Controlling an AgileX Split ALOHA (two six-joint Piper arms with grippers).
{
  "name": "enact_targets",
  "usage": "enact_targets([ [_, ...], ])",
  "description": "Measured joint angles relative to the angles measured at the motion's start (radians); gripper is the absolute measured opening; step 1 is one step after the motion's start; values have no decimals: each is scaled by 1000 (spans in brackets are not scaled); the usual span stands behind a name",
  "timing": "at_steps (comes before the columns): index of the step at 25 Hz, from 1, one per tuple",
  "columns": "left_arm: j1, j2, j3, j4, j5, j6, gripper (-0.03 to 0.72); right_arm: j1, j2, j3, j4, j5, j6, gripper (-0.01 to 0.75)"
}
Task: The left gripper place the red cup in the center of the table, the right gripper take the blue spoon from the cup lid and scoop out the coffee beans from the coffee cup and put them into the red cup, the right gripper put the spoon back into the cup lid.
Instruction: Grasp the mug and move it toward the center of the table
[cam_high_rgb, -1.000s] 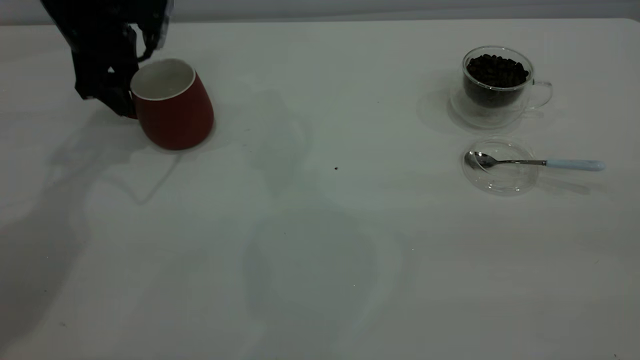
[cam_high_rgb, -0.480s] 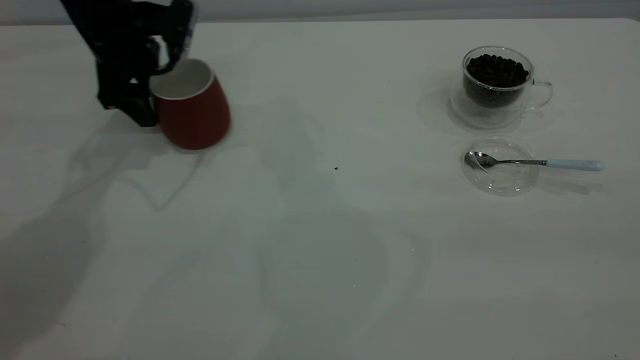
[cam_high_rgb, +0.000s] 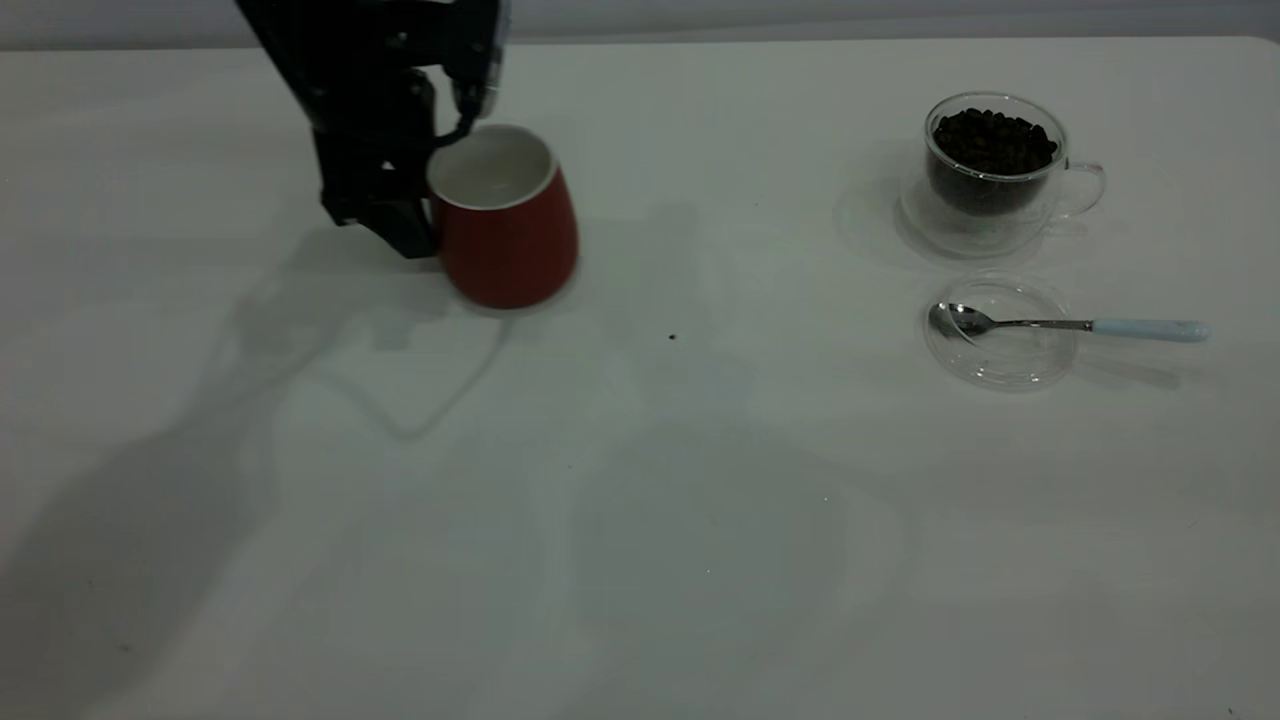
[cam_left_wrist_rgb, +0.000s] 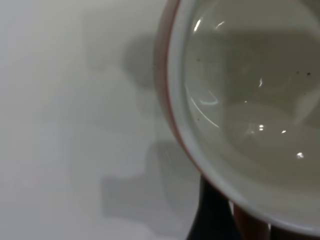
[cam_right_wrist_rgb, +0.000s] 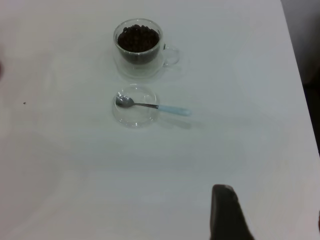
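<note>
The red cup (cam_high_rgb: 505, 235) stands upright on the table (cam_high_rgb: 640, 520), left of its middle. My left gripper (cam_high_rgb: 412, 222) is open around the cup's handle; the left wrist view looks into the cup's white inside (cam_left_wrist_rgb: 250, 100), with the gripper (cam_left_wrist_rgb: 250, 227) at the red handle. At the right stands the coffee cup (cam_high_rgb: 993, 165) full of coffee beans (cam_high_rgb: 995, 140). In front of it, the blue spoon (cam_high_rgb: 1070, 325) rests with its bowl in the cup lid (cam_high_rgb: 1000, 360). My right gripper (cam_right_wrist_rgb: 272, 215) is open, high and well back from the spoon (cam_right_wrist_rgb: 150, 106).
A small dark speck (cam_high_rgb: 671, 337) lies near the table's middle. The table's right edge (cam_right_wrist_rgb: 295, 75) runs close beside the coffee cup (cam_right_wrist_rgb: 140, 45) and lid (cam_right_wrist_rgb: 132, 116). Bare tabletop separates the red cup from the glassware.
My left gripper has pushed the red cup to the right, from the far left toward the table's middle. The coffee cup, lid and spoon have not moved.
</note>
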Motion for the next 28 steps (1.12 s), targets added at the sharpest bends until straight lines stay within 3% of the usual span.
enact_targets([
  [7, -50, 21, -6, -7, -11, 0, 587, 0, 0, 0, 0, 0, 0, 466],
  [28, -69, 27, -60, -95, 0, 1, 587, 0, 0, 0, 0, 0, 0, 466],
])
